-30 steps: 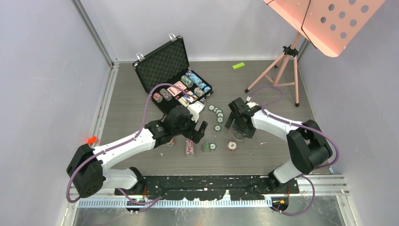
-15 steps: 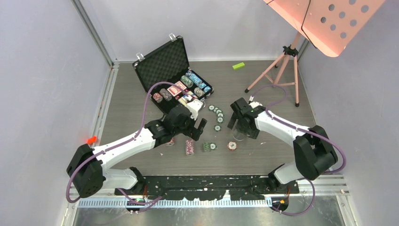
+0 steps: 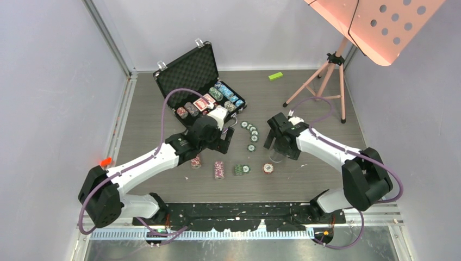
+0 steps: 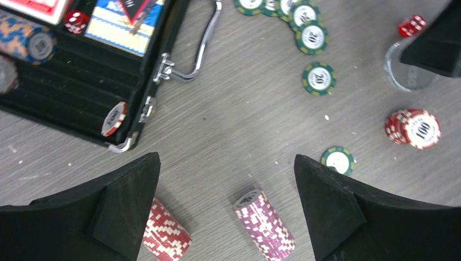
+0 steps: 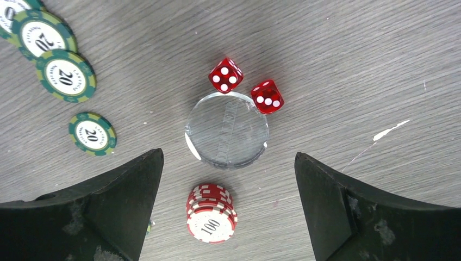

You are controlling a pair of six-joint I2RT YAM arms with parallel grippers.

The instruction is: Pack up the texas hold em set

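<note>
The black briefcase (image 3: 191, 70) lies open at the back, with chip rolls, a red-backed card deck (image 3: 205, 102) and a red die (image 4: 76, 20) in its foam base. My left gripper (image 3: 227, 137) is open and empty near the case's front edge and handle (image 4: 202, 48). Under it lie a purple chip roll (image 4: 265, 224) and a red chip roll (image 4: 166, 237). My right gripper (image 3: 279, 148) is open and empty above a clear round disc (image 5: 227, 130), two red dice (image 5: 225, 75) and a red 100 chip stack (image 5: 212, 213). Loose green chips (image 3: 251, 130) lie between the grippers.
A green block (image 3: 275, 76) lies at the back. A pink tripod stand (image 3: 326, 76) stands at the back right. An orange clip (image 3: 105, 161) sits on the left rail. More green chips (image 3: 241, 169) lie beside the purple roll.
My left gripper has moved away from the chip rolls, back and a little left toward the briefcase. The right gripper has hardly moved.
</note>
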